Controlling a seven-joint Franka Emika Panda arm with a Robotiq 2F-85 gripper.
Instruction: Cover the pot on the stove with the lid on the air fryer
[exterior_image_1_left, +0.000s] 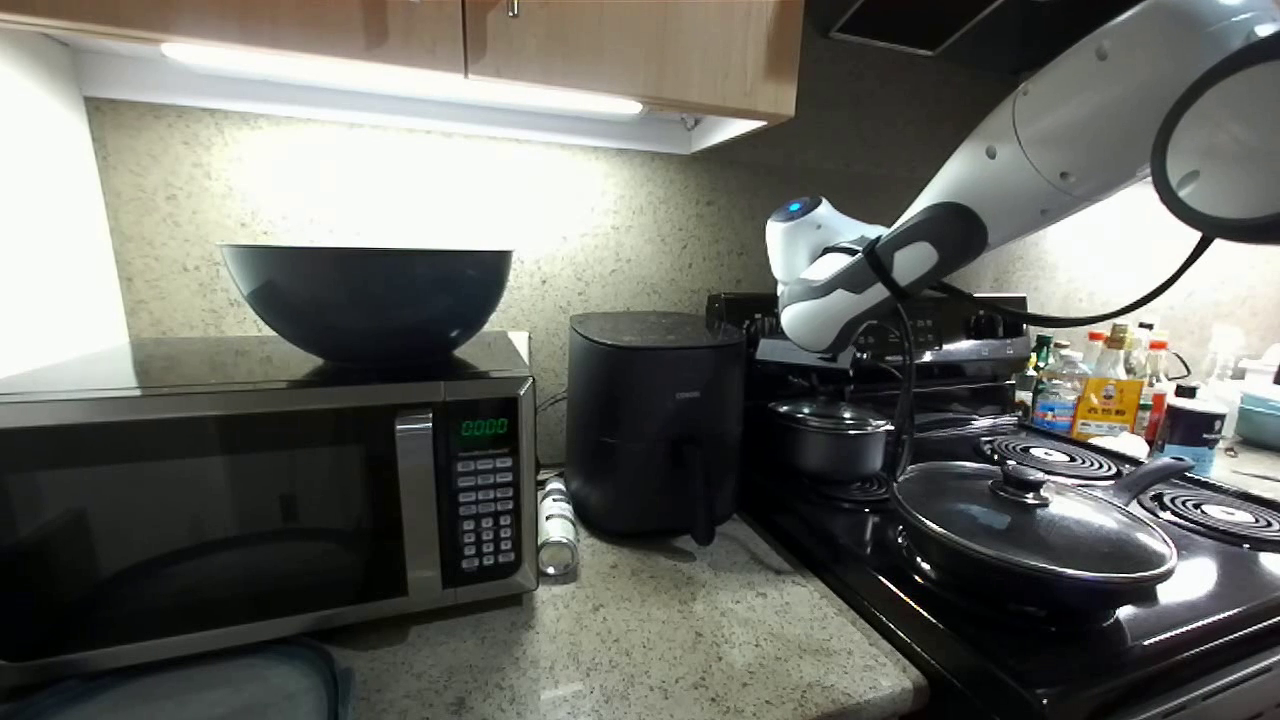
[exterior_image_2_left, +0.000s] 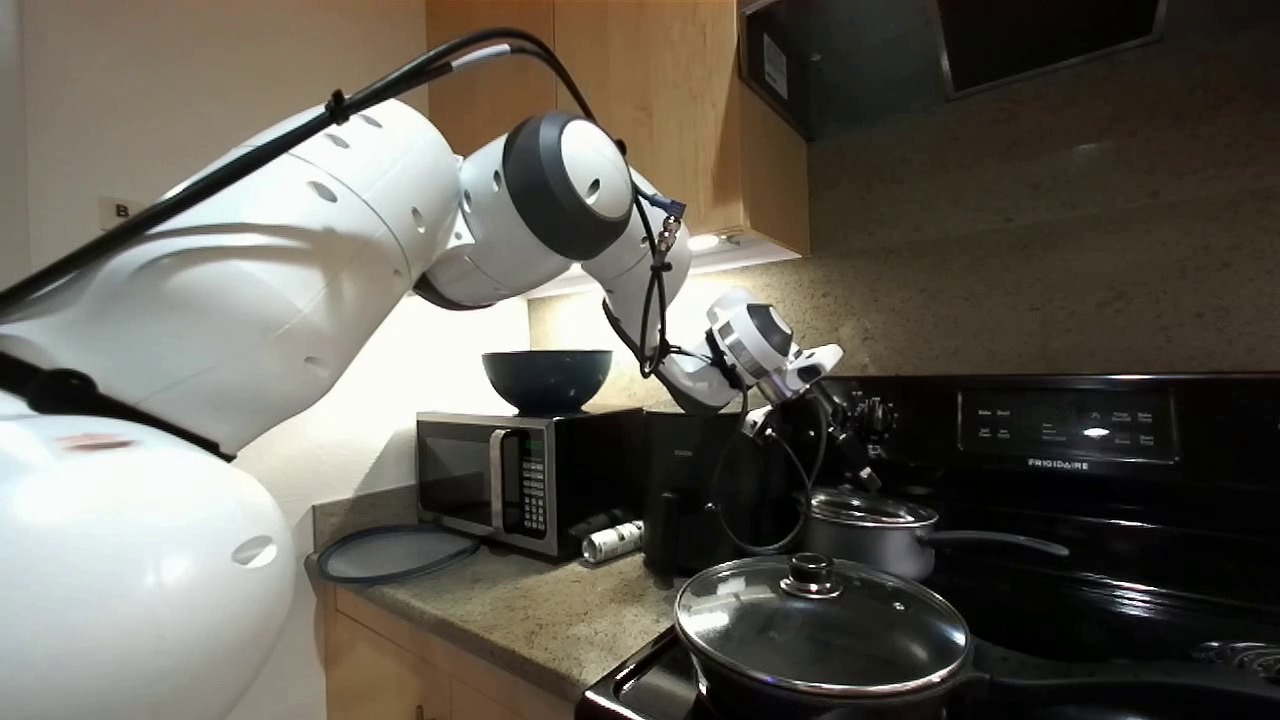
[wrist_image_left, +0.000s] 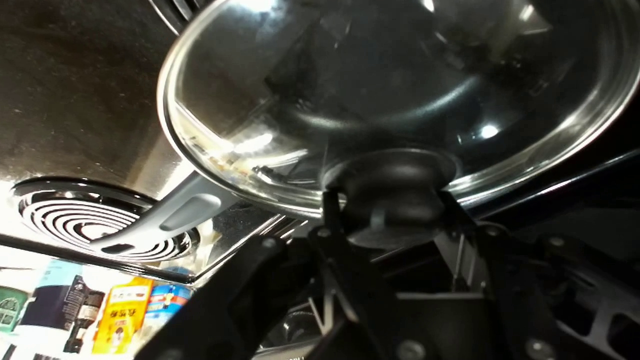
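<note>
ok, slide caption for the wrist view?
Wrist view: the gripper straddles the knob of the glass lid, with the pot's grey handle jutting out beneath and a coil burner beyond.

The arm (exterior_image_2_left: 370, 230) is white and dark grey, the gripper (wrist_image_left: 390, 210) black. The pot (exterior_image_1_left: 828, 455) is dark grey; its lid (wrist_image_left: 385, 90) is see-through, edged in silver, with a black knob (wrist_image_left: 395, 192). The stove (exterior_image_1_left: 860, 550) is black, as is the air fryer (exterior_image_1_left: 655, 440). To the left, the microwave (exterior_image_1_left: 270, 490) is silver and black with green digits (exterior_image_1_left: 485, 427), and the bowl (exterior_image_1_left: 368, 305) is dark blue. The counter (exterior_image_1_left: 650, 620) is speckled grey-beige, the cupboard (exterior_image_1_left: 620, 40) pale brown. At far right, a box (exterior_image_1_left: 1105, 408) is yellow.
</note>
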